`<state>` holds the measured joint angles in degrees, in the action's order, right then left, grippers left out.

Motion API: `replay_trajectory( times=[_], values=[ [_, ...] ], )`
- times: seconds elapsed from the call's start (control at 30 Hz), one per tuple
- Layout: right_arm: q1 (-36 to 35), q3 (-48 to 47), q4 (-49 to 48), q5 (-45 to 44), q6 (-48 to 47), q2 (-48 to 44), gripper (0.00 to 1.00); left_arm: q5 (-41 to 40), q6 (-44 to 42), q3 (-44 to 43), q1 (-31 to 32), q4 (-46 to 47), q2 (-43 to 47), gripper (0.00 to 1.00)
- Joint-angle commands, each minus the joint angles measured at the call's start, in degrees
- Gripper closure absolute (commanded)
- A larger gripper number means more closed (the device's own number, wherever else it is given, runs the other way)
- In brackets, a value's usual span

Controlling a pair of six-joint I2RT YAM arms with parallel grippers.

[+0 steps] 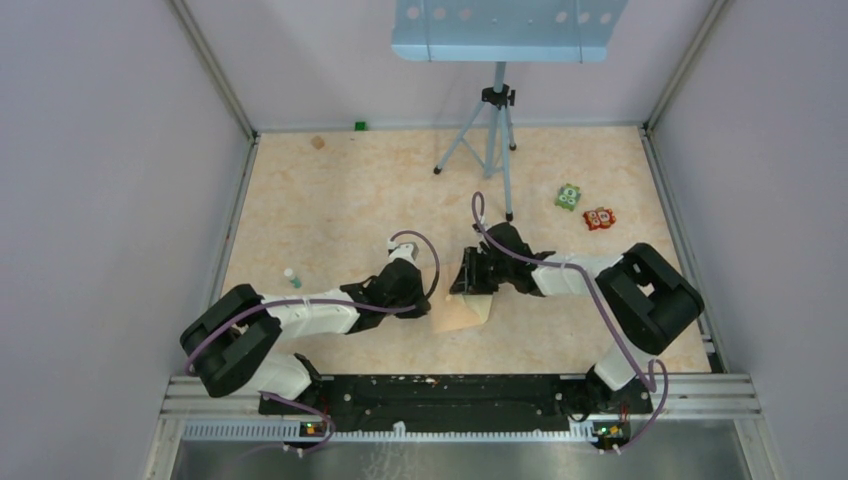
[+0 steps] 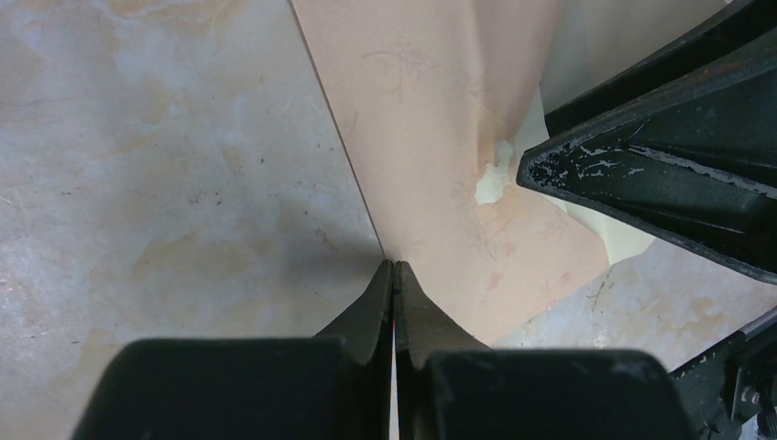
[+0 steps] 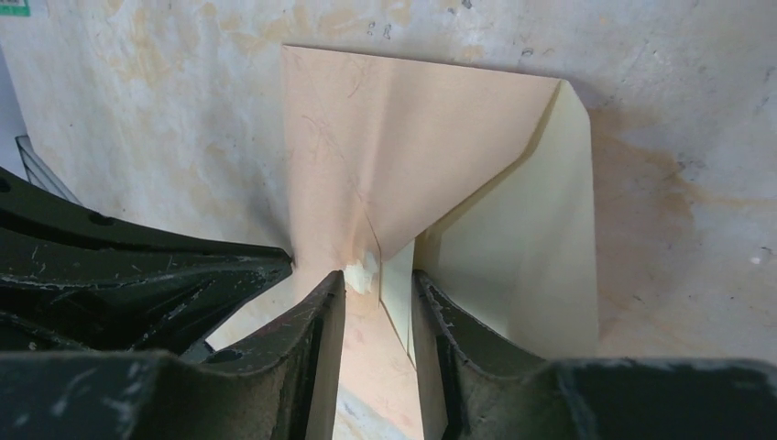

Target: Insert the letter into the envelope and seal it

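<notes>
Envelope (image 3: 385, 156) flat on bench (image 3: 687, 183), letter (image 3: 522, 247) showing beside flap; left gripper (image 2: 394, 268) jaws shut, pinning its edge; right gripper (image 3: 377, 280) jaws part-open, empty, astride flap tip; should press there firmly.

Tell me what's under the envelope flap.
The cream letter shows under the flap of the envelope, poking out along one side. The flap covers the rest of it, so how far it sits inside the pocket cannot be seen.
</notes>
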<state>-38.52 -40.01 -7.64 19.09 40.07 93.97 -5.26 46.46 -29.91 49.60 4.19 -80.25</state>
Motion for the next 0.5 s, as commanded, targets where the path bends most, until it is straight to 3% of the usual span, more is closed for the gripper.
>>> replay_trajectory(
  times=[0.0, 0.23, 0.47],
  values=[
    [-1.1, -2.3, 4.2, -5.0, -1.4, -2.4, 0.65, 1.1, 0.4, 0.7, 0.1, 0.2, -0.7, 1.0],
    [-3.1, -2.9, 5.2, -6.7, 0.0, -3.2, 0.56, 2.3, 0.8, 1.0, 0.2, 2.1, -0.4, 1.0],
    [-4.0, -2.7, 4.5, -7.1, 1.4, -2.7, 0.54, 3.8, 1.0, 1.6, 0.1, 4.5, -0.1, 1.0]
  ],
)
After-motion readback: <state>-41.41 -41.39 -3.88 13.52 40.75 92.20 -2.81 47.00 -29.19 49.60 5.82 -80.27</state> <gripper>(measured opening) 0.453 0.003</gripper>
